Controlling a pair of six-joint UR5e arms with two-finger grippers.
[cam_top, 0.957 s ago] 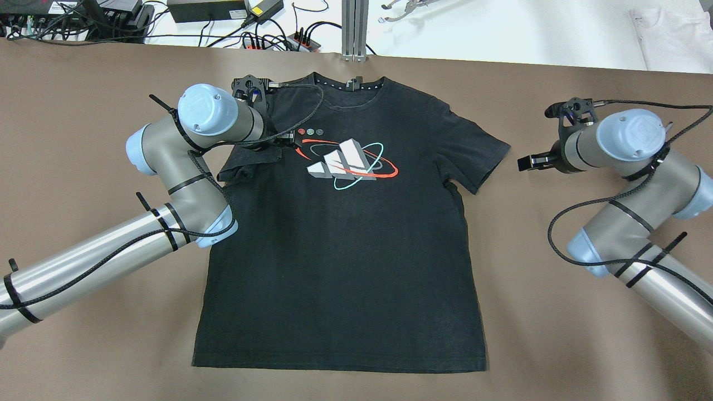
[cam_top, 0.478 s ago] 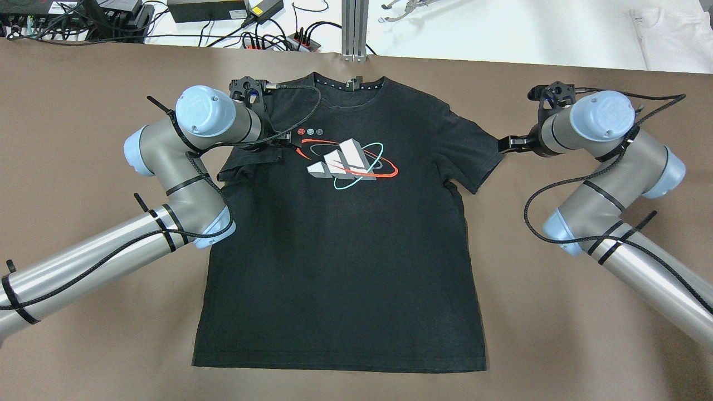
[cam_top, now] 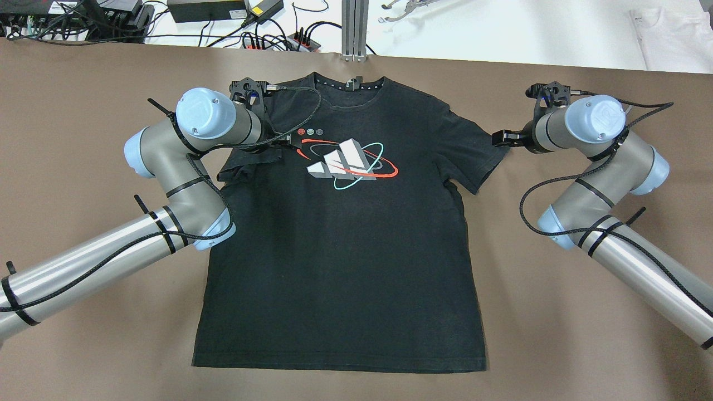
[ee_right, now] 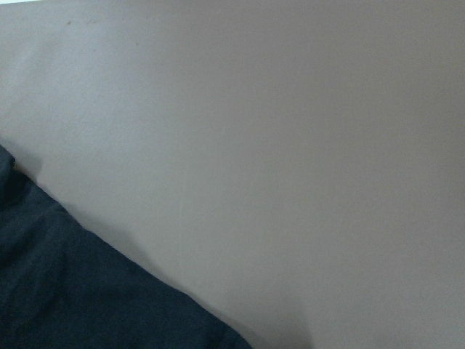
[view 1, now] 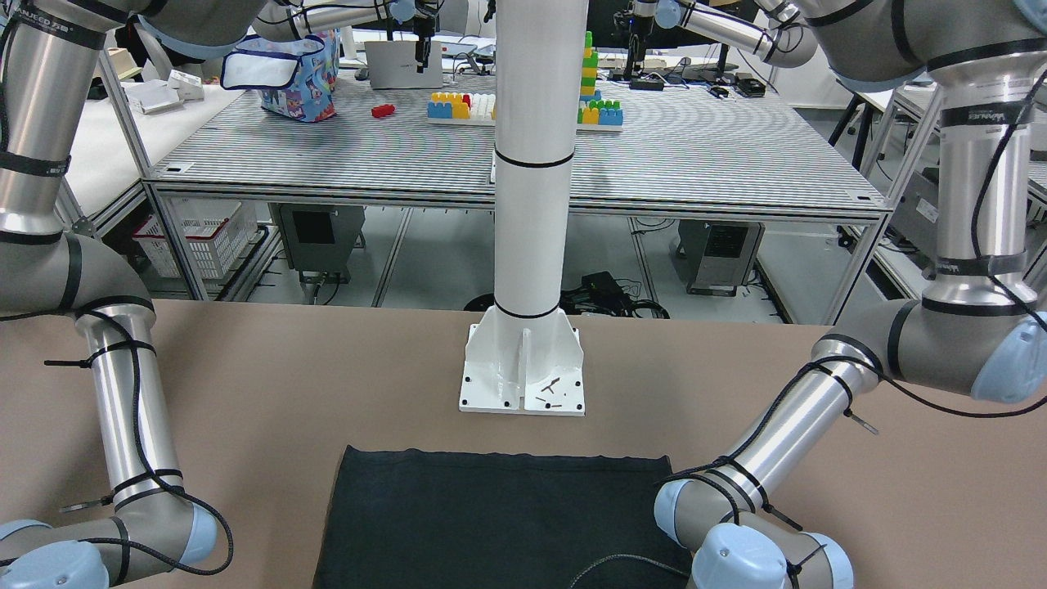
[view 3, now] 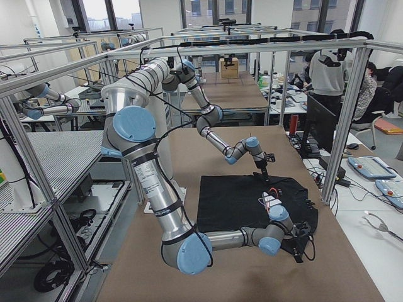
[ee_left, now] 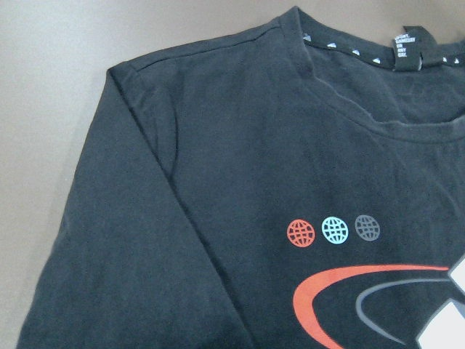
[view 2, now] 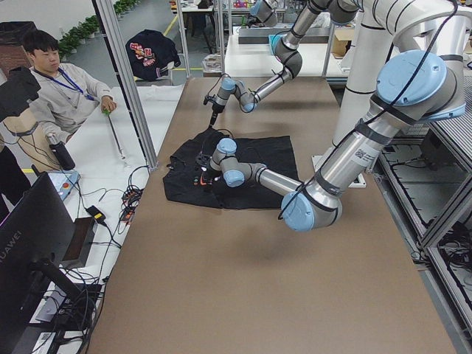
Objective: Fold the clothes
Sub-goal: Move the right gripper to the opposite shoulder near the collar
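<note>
With the right pincer (cam_top: 499,137) at the 3 o'clock sleeve hem (cam_top: 493,167) of the T-shirt (cam_top: 340,250), a clean fold probably required pinching the hem itself; the right pincer was mostly open and closing, the left pincer wide open.

Left arm (cam_top: 111,256): reaches forward, elbow bent; left gripper (cam_top: 284,142) tucked under its wrist, jaws hidden.
Right arm (cam_top: 629,262): stretched forward; right gripper (cam_top: 497,137) low, pointing inward.

Overhead and close left-wrist views both show the shirt collar (cam_top: 334,83).
</note>
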